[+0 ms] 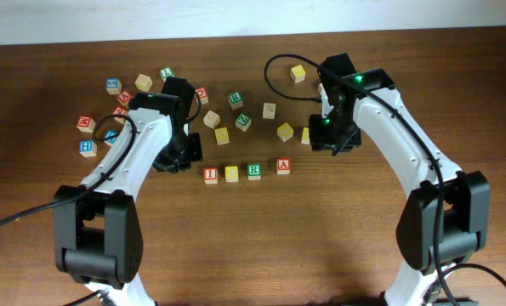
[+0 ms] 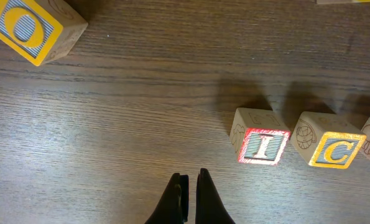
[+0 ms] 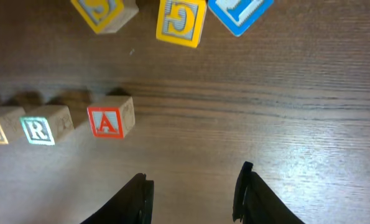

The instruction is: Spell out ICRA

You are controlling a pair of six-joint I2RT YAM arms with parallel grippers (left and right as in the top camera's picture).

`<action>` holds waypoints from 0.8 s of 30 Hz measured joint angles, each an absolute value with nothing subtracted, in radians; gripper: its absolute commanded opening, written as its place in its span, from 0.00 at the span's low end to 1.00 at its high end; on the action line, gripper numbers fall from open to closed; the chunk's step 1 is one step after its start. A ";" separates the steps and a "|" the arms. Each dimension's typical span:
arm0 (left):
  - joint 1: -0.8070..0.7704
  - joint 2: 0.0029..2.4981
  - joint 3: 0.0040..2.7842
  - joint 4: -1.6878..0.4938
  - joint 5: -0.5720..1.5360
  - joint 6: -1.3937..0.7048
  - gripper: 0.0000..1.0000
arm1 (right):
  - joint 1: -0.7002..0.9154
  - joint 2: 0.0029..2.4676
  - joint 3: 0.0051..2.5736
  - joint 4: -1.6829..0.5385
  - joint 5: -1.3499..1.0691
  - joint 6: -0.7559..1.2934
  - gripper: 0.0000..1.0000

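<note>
Four letter blocks stand in a row on the wooden table: the red I block (image 1: 210,175), the yellow C block (image 1: 232,173), the green R block (image 1: 254,172) and the red A block (image 1: 283,167). In the left wrist view the I block (image 2: 262,145) and C block (image 2: 337,149) lie ahead to the right. In the right wrist view the R block (image 3: 38,129) and A block (image 3: 107,122) lie ahead to the left. My left gripper (image 2: 189,180) is shut and empty, left of the I. My right gripper (image 3: 194,183) is open and empty, right of the A.
Several loose letter blocks are scattered behind the row, such as a yellow one (image 1: 222,134), a green one (image 1: 243,121) and a yellow one (image 1: 285,131). More blocks lie at the far left (image 1: 86,124). A yellow O block (image 2: 29,28) is near my left gripper.
</note>
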State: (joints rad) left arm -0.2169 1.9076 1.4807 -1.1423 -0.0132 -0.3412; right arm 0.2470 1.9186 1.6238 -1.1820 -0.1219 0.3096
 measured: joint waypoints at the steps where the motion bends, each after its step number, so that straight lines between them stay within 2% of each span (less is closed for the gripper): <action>1: -0.217 1.908 1.481 -1.141 -0.015 -0.341 0.00 | 0.247 1.919 1.624 -1.173 -0.121 0.322 0.04; 24: -0.217 1.908 1.384 -1.066 -0.038 -0.364 0.00 | 0.313 1.919 1.567 -1.121 -0.122 0.368 0.04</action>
State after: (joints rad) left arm -0.2169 1.9076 1.3842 -1.0664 -0.0383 -0.3641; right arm 0.3134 1.9186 1.5665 -1.1210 -0.1223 0.3679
